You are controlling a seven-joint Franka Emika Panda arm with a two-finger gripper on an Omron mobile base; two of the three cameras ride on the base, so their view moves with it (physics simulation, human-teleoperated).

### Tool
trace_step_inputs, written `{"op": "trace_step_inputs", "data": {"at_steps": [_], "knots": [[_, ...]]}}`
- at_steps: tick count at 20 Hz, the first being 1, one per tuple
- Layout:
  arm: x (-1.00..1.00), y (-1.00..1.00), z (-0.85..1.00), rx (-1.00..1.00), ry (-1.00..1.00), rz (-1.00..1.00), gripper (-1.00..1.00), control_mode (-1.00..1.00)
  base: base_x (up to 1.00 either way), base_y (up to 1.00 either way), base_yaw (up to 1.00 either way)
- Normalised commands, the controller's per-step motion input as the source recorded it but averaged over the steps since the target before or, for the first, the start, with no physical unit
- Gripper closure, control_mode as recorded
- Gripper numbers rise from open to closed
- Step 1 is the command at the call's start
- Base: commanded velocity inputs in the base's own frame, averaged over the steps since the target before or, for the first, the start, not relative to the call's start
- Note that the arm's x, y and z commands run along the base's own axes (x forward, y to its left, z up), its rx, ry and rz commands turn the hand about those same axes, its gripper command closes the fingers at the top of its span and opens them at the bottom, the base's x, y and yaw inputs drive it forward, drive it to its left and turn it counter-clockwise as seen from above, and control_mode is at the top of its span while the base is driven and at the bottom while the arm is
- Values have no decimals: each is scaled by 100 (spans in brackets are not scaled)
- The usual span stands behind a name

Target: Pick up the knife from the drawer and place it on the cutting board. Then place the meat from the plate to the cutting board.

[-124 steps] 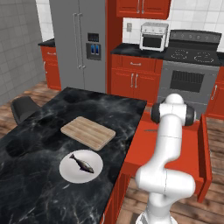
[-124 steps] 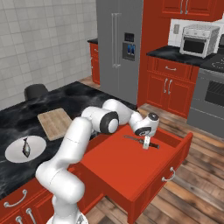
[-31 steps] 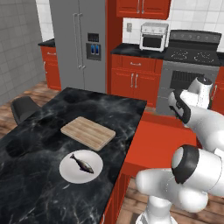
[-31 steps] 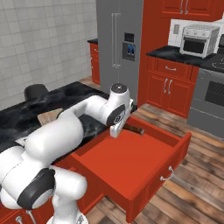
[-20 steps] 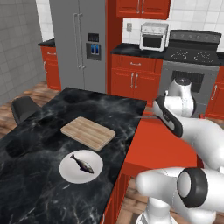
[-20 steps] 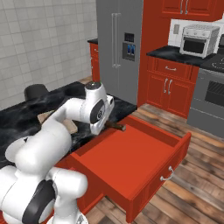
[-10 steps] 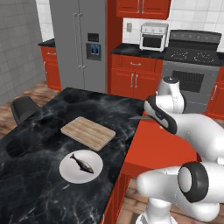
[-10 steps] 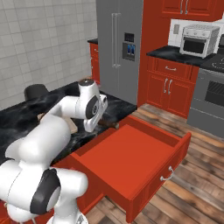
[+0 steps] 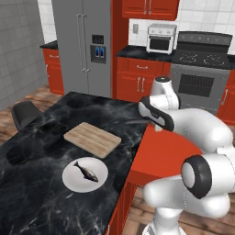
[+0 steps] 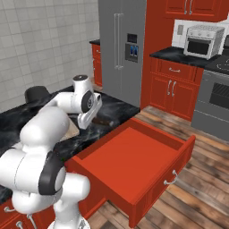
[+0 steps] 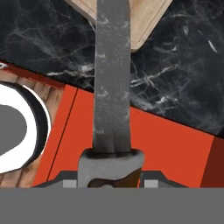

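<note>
While gripped by the hand (image 11: 109, 181), the knife (image 11: 113, 78) shows a mottled grey blade.

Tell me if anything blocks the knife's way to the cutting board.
Nothing visible does. The gripper holds the knife above the counter's edge, blade pointing at the cutting board. Bare black counter lies between, and the board's top is bare.
</note>
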Motion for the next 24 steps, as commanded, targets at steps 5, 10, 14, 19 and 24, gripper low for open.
{"op": "trace_step_inputs", "data": {"at_steps": [5, 10, 14, 19, 24], "knots": [[23, 59, -5, 0, 0, 1, 100, -100, 0, 0, 0], [30, 68, -16, 0, 0, 1, 100, -100, 0, 0, 0], [33, 62, -36, -1, 0, 3, 100, -100, 0, 0, 0], [10, 21, -32, 0, 0, 16, 100, -100, 0, 0, 0], [45, 38, -30, 0, 0, 10, 100, -100, 0, 0, 0]]}}
